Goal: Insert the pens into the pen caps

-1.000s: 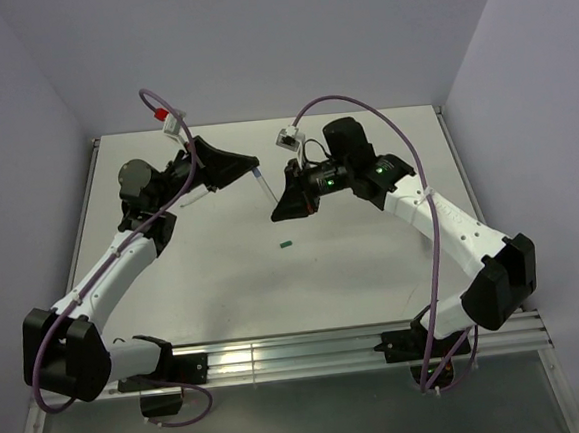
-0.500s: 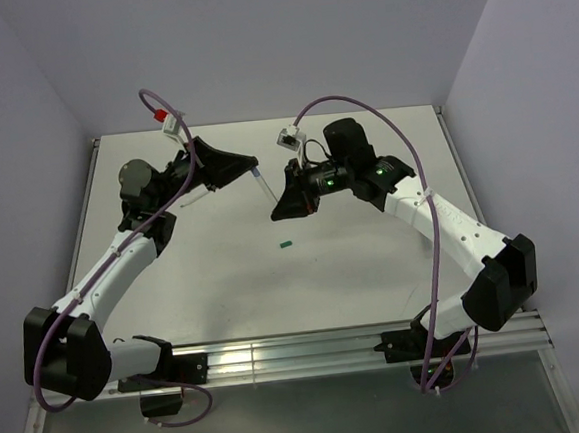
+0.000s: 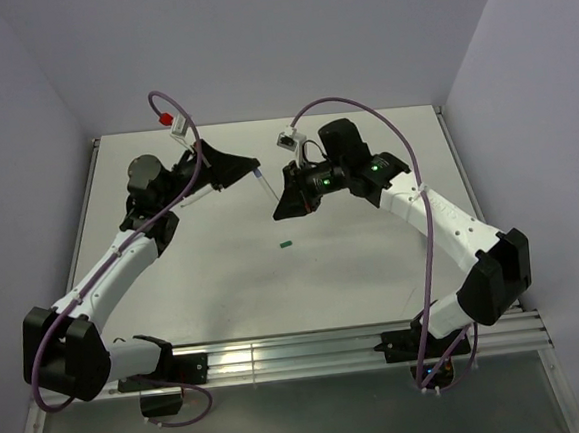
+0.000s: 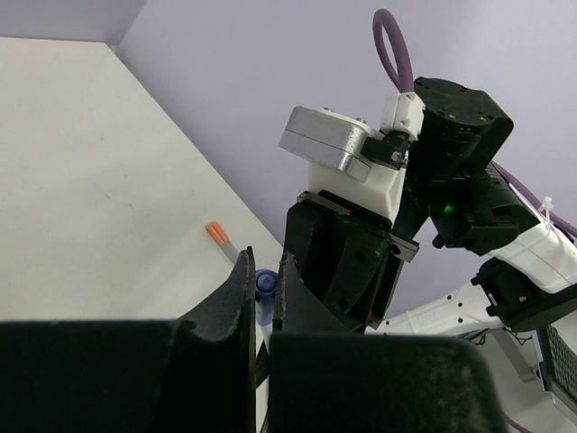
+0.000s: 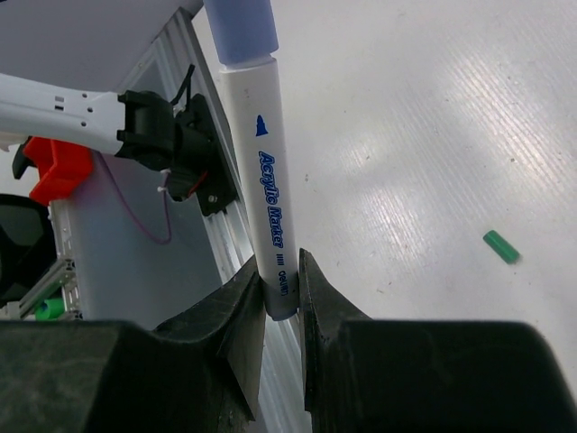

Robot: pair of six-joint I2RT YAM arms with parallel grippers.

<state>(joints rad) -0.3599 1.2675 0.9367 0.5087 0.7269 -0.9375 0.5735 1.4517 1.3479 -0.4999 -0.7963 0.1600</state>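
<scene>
Right end effector (image 5: 279, 267) clamped on white pen (image 5: 268, 180), left end effector (image 4: 266, 269) pinching blue cap (image 4: 264, 286)

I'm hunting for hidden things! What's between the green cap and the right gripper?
Nothing, just bare table between the green cap and the right gripper; the top view shows it.

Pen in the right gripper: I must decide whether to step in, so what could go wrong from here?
1. The right gripper pinches the pen only at its very end, so pushing along it could make it slip or pivot.
2. The left gripper grips the blue cap just at the ends of its jaws. Any misalignment might twist the cap free and drop it.
</scene>
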